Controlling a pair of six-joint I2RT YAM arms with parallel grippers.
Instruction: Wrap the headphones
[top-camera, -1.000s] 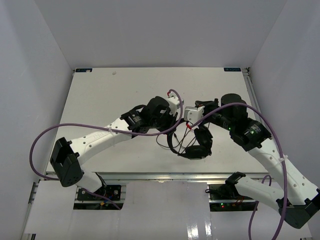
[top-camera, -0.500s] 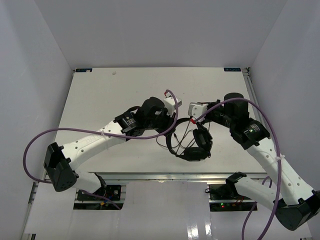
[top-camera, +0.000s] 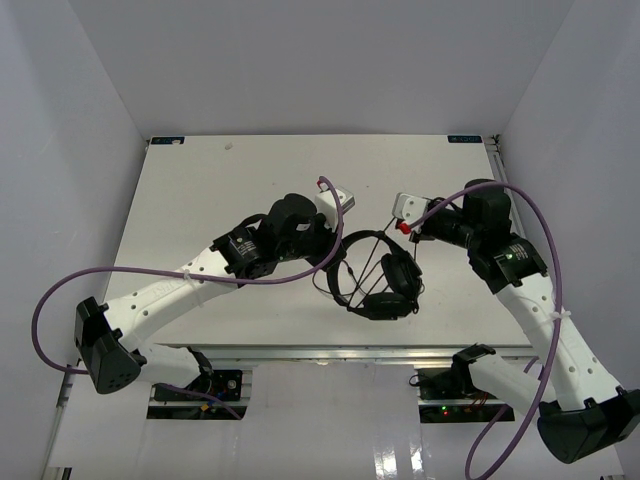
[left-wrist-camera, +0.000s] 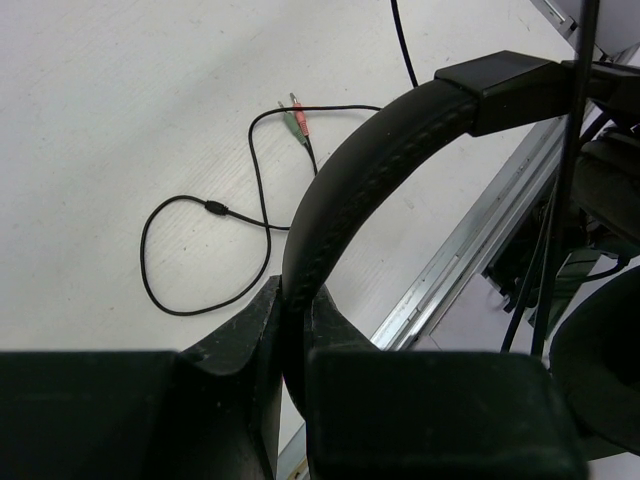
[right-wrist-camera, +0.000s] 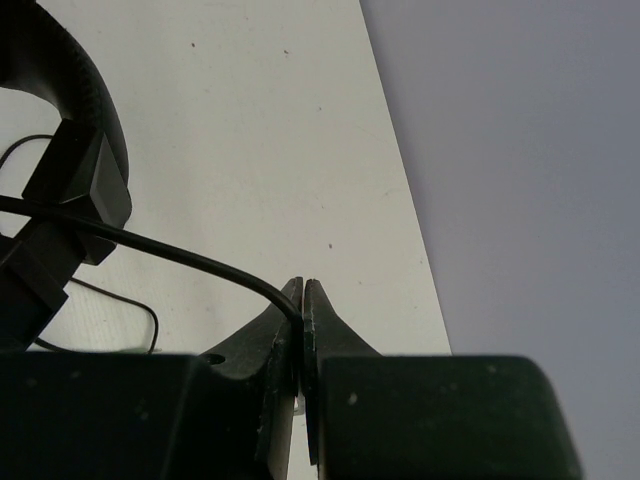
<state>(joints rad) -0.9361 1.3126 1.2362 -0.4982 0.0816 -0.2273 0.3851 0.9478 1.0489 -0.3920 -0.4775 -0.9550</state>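
1. Your left gripper (left-wrist-camera: 293, 305) clamps the headphones (top-camera: 385, 290) by the headband (left-wrist-camera: 380, 150), over the table's (top-camera: 200, 190) near edge.
2. Your right gripper (right-wrist-camera: 303, 295) pinches the cord (right-wrist-camera: 150, 245) (blue corner sticker (top-camera: 465, 139): too small for you to read).

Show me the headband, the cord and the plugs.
headband (left-wrist-camera: 370, 150): left wrist view, middle of the padded arc.
cord (right-wrist-camera: 170, 252): right wrist view, taut stretch ahead of the pinch.
plugs (left-wrist-camera: 293, 120): left wrist view, the coloured tips at the cord's end.

We see bright, even light on the white table (top-camera: 190, 190), only faint shadows; in both wrist views the near jaws sit dark and blurred.
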